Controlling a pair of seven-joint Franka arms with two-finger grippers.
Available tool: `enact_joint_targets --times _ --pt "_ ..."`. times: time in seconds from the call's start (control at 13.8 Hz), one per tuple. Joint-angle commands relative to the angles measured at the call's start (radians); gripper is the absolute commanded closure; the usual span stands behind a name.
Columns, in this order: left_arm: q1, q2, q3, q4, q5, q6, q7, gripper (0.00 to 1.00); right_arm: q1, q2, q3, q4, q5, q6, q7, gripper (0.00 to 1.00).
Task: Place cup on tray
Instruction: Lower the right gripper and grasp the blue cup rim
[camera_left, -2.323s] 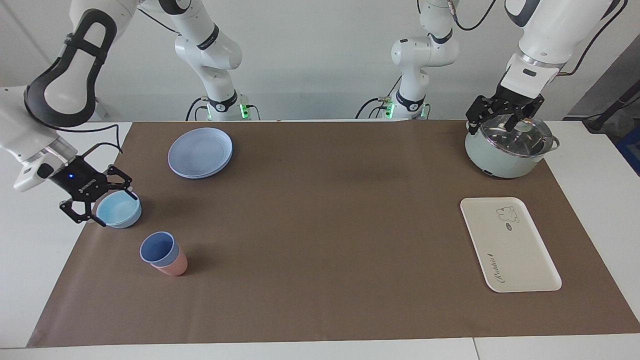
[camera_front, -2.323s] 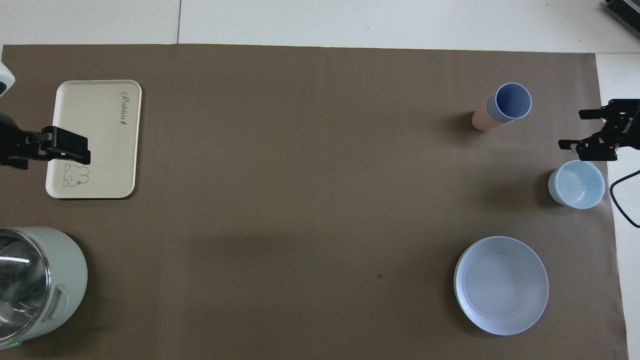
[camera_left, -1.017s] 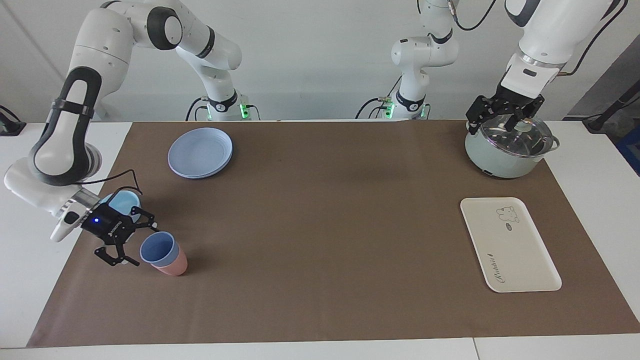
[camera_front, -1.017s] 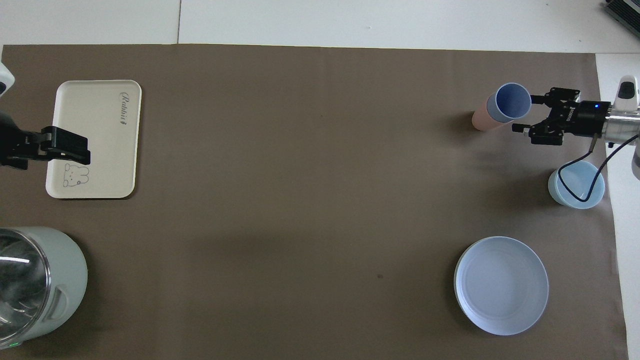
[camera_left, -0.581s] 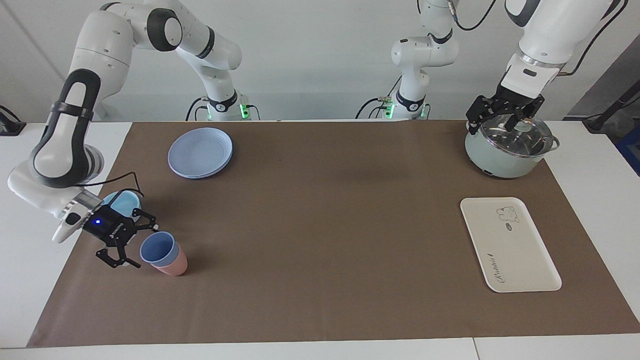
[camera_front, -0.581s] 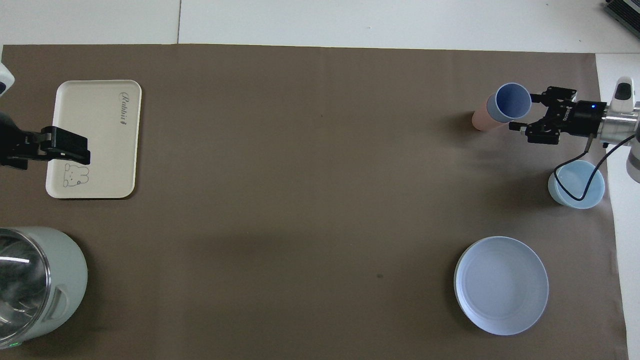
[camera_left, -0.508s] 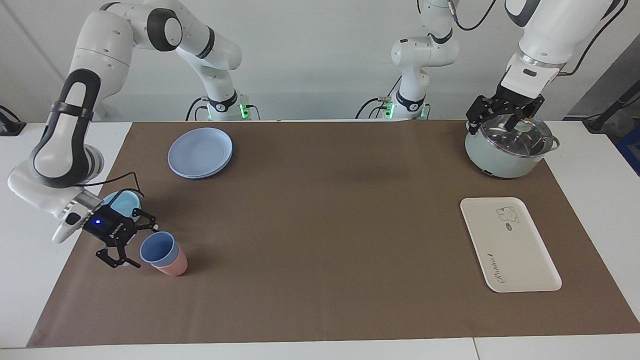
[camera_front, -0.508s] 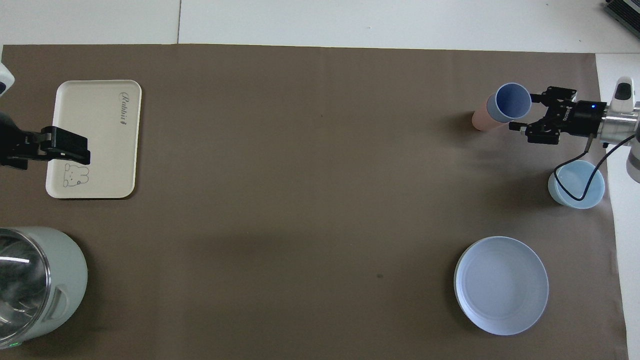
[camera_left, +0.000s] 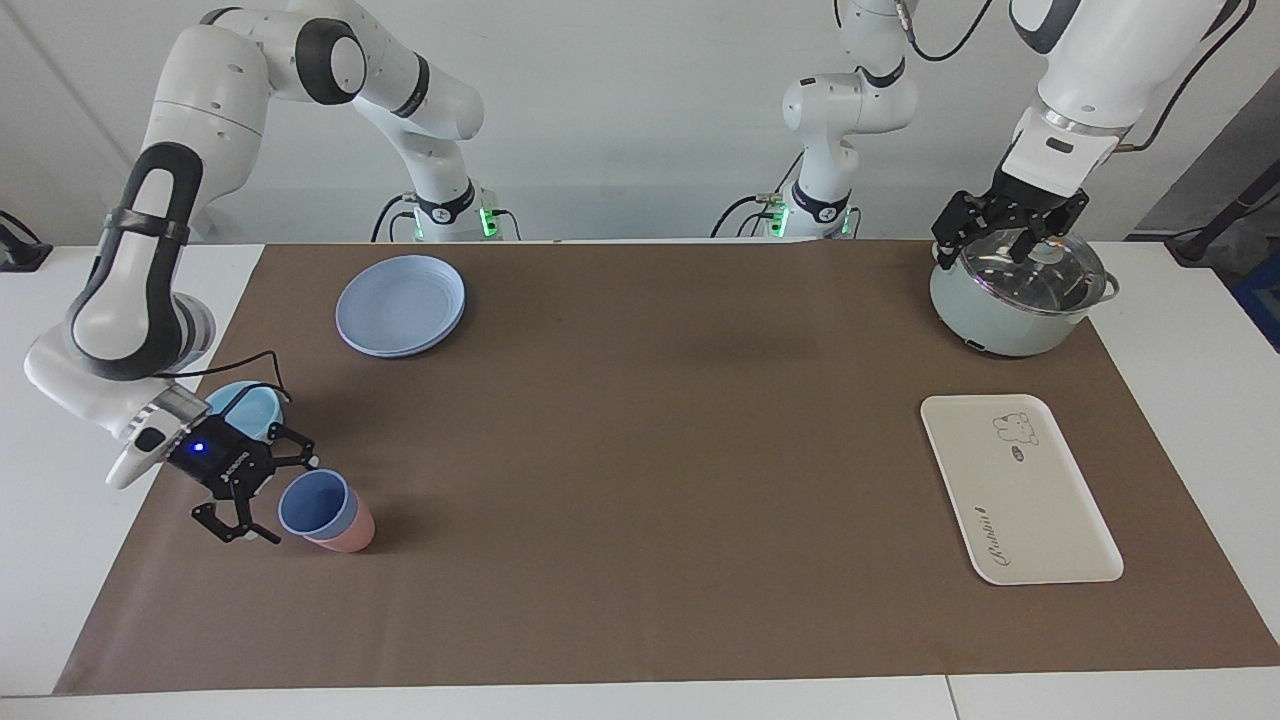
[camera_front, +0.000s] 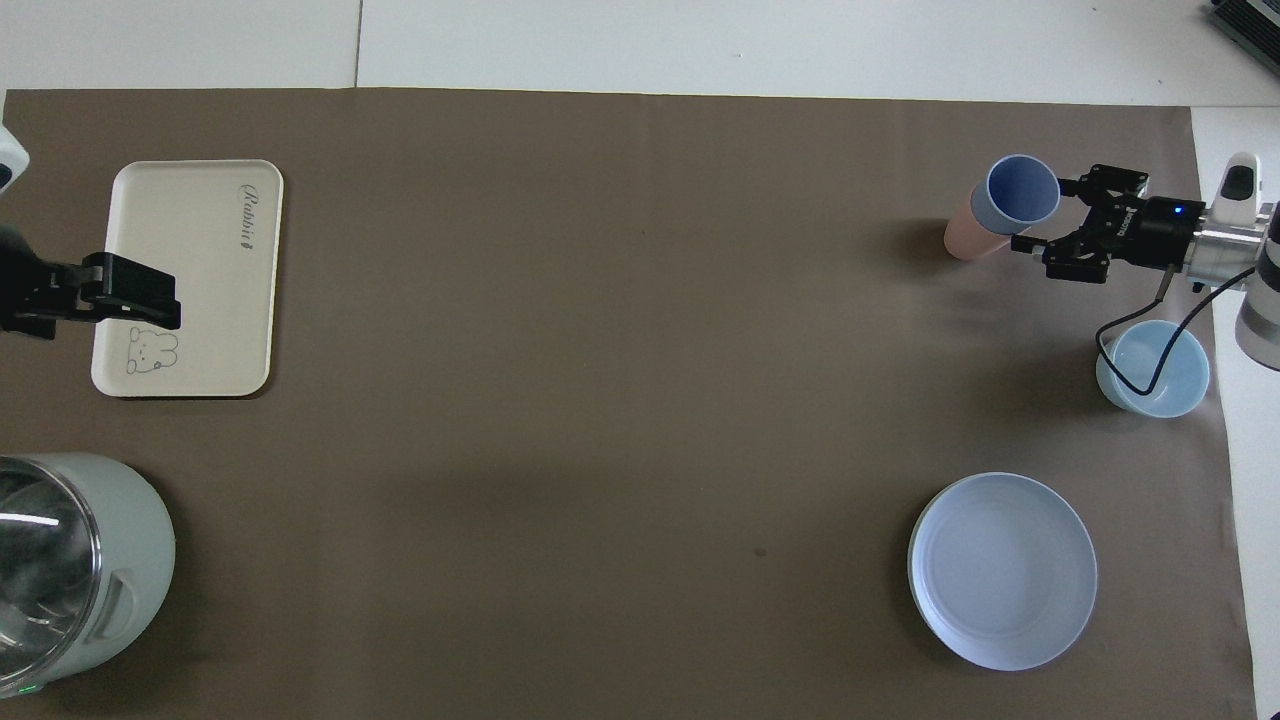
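The periwinkle cup (camera_left: 313, 504) (camera_front: 1022, 190) stands nested in a salmon-pink cup (camera_left: 348, 532) (camera_front: 962, 238) on the brown mat toward the right arm's end. My right gripper (camera_left: 288, 500) (camera_front: 1048, 214) is low beside it and open, one finger at each side of the cup's rim edge. The cream tray (camera_left: 1020, 490) (camera_front: 215, 300) lies flat toward the left arm's end with nothing on it. My left gripper (camera_left: 985, 245) waits open above the tray.
A light-blue bowl (camera_left: 245, 405) (camera_front: 1150, 375) sits next to the right wrist, under its cable. Stacked blue plates (camera_left: 400, 305) (camera_front: 1002, 570) lie nearer the robots. A pale green pot (camera_left: 1010, 315) (camera_front: 70, 560) stands nearer the robots than the tray.
My right gripper has come down from over the bowl and closed in on the cups, still open. The periwinkle cup has shifted slightly. The left arm has not moved.
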Motion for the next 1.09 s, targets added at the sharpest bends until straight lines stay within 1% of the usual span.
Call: enact_joint_targets --times 0.0,0.15,0.36,0.87,1.02 --pt "0.016 -0.030 -0.007 -0.029 -0.015 -0.007 0.007 0.00 0.019 0.013 0.009 -0.001 0.059 0.047 -0.035 0.00" --pt "0.016 -0.030 -0.006 -0.029 -0.015 -0.007 0.007 0.00 0.039 0.013 0.009 -0.003 0.075 0.058 -0.035 0.00" --pt "0.016 -0.030 -0.007 -0.029 -0.015 -0.007 0.007 0.00 0.022 0.011 0.009 -0.030 0.066 0.031 -0.044 0.00" --pt "0.016 -0.030 -0.006 -0.031 -0.015 -0.010 0.007 0.00 0.020 -0.009 0.009 -0.093 0.077 0.026 -0.096 0.00" --pt "0.016 -0.030 -0.007 -0.031 -0.015 -0.009 0.007 0.00 0.020 -0.010 0.010 -0.098 0.077 0.026 -0.101 0.00"
